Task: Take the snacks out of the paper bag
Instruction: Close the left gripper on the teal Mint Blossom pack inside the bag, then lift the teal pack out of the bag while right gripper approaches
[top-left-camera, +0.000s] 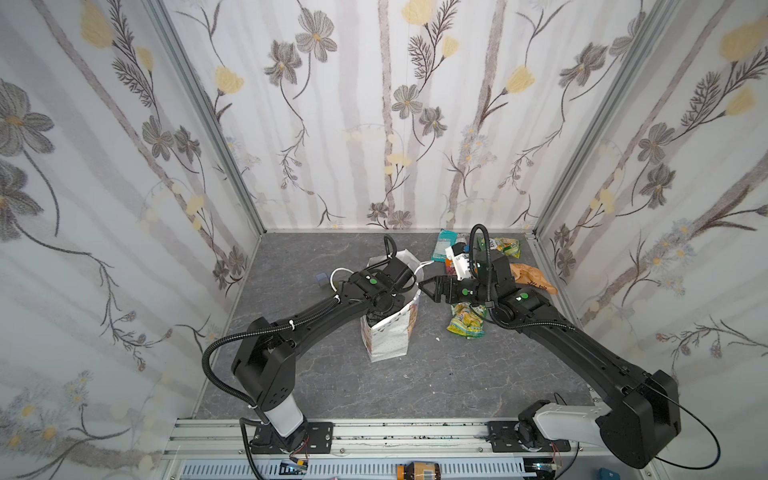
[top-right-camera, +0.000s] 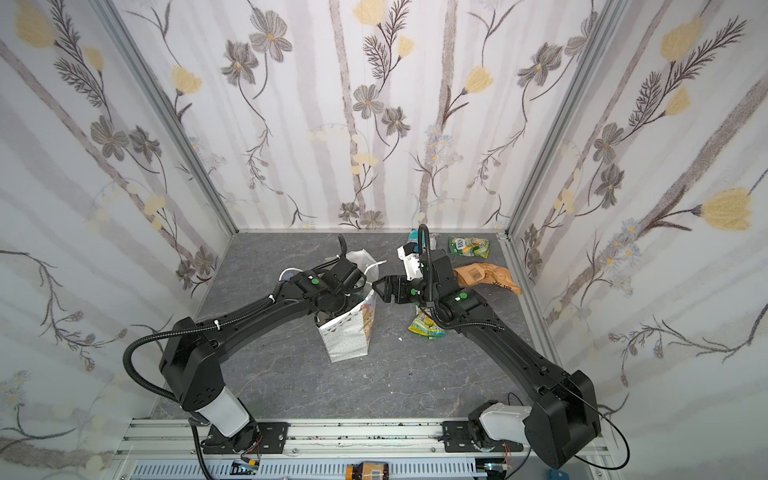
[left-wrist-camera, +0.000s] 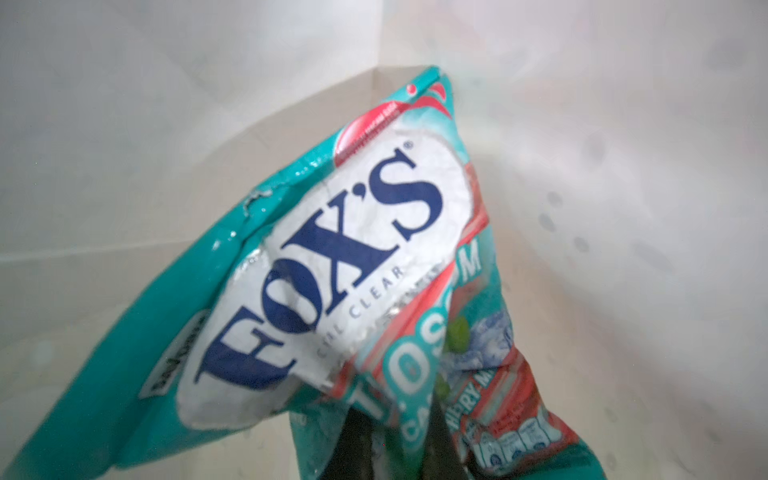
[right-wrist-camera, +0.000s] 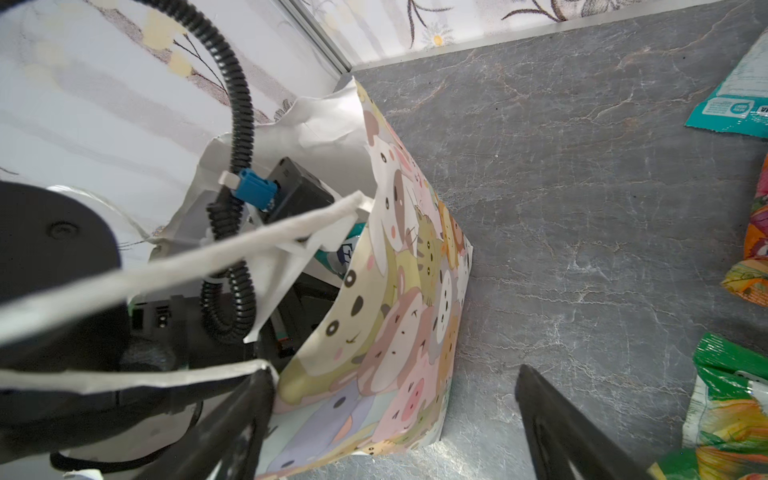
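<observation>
Teal packet (left-wrist-camera: 316, 291) fills most of the frame: crinkled foil, white oval panel with "FOX'S" in dark blue, red band alongside. Packet sits tilted, its far corner pointing at a crease of the paper bag (left-wrist-camera: 124, 145), whose plain white inner walls surround it. Grey dots show faintly through one wall. Left end effector (left-wrist-camera: 399, 449): two dark fingers clamped on the packet's near edge, partly hidden by foil.

Soft, even light throughout; both top views bow at edges; the teal packet (left-wrist-camera: 316, 266) looks blurred.
</observation>
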